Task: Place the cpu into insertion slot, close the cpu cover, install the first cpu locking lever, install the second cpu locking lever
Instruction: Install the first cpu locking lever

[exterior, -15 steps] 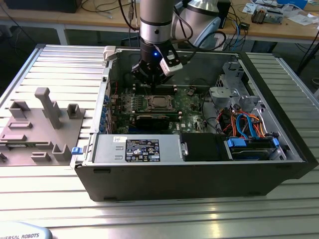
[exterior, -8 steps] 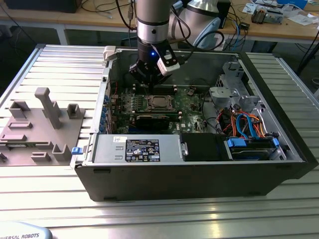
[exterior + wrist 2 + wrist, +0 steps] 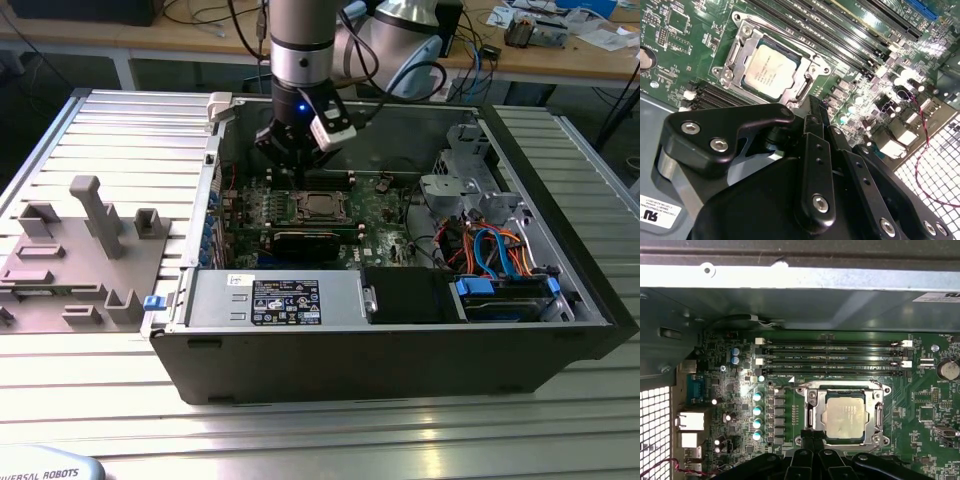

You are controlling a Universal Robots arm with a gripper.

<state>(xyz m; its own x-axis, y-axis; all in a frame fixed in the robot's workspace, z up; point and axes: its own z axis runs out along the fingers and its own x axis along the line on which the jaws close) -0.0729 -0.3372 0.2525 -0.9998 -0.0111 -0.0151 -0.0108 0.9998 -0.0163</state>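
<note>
1. Claw (image 3: 815, 107) low over the green motherboard (image 3: 920, 410) inside the open computer case (image 3: 560, 330); black fingers (image 3: 812, 437) pressed together at the tips, nothing held between them.
2. Fingertips just at the edge of the insertion slot (image 3: 810, 412), touching or nearly touching its metal frame; contact cannot be confirmed.
3. Cpu (image 3: 844, 415) seated flat in the insertion slot, dull silver top facing up, seen in both wrist views (image 3: 771, 67).
4. Cpu cover (image 3: 877, 412) lying down around the chip, silver frame with the chip showing through its window.
5. Long black memory slots (image 3: 835, 352) running parallel just beyond the slot, with a row of pale-topped capacitors (image 3: 757, 415) beside it.
6. In the exterior view, arm (image 3: 300, 45) reaching down into the case from above, claw (image 3: 290, 160) just behind the cpu (image 3: 320, 205).
7. Blue and orange cables (image 3: 495, 250) bundled at the exterior view's right end of the case.
8. Case resting on a ribbed metal surface (image 3: 400, 430); grey fixture block (image 3: 80, 255) on it at the exterior view's left, close beside the case.
</note>
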